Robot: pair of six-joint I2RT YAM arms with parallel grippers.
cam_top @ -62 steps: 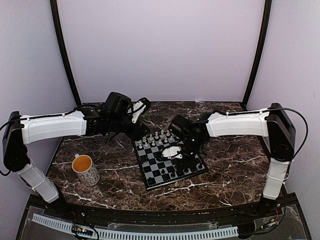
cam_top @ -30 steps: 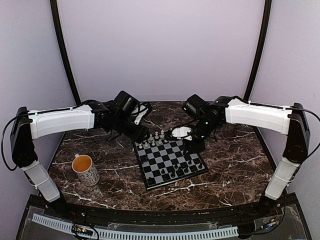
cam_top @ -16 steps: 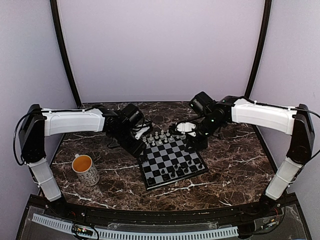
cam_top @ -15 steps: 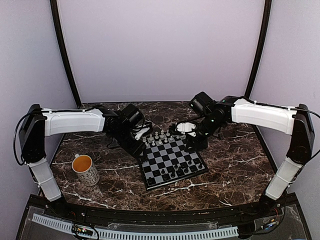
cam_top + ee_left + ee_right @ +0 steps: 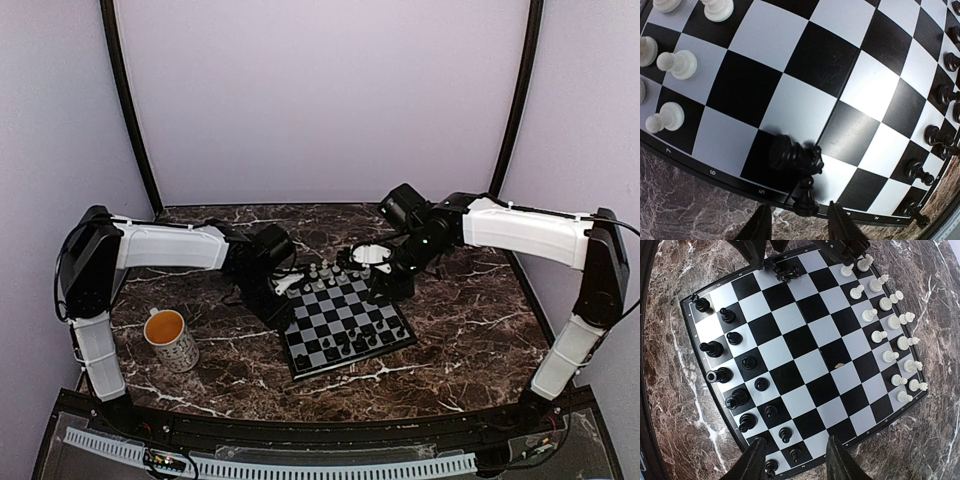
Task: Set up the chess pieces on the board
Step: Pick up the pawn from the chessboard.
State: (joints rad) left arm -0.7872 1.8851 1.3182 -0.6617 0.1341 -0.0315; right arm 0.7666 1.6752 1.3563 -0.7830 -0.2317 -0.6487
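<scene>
The board [image 5: 335, 318] lies mid-table, white chess pieces [image 5: 320, 272] along its far side and black chess pieces [image 5: 350, 346] along its near side. My left gripper [image 5: 283, 288] is low at the board's left rim. In the left wrist view it [image 5: 799, 226] is open. A small black piece [image 5: 807, 199] lies on the rim just ahead of its fingertips, touching neither. A larger black piece [image 5: 794, 155] lies toppled beside it. My right gripper [image 5: 386, 284] hovers by the far right corner. Seen from the right wrist it [image 5: 796, 461] is open and empty above the board [image 5: 805, 347].
A yellow-lined mug [image 5: 172, 340] stands on the marble left of the board. White pieces [image 5: 677, 62] stand close to the left gripper's left side. A small pale speck [image 5: 838, 366] lies on a middle square.
My left arm has swung down to the board's left rim and its jaws have narrowed. My right arm left the board's middle for the far right corner, then held still.
</scene>
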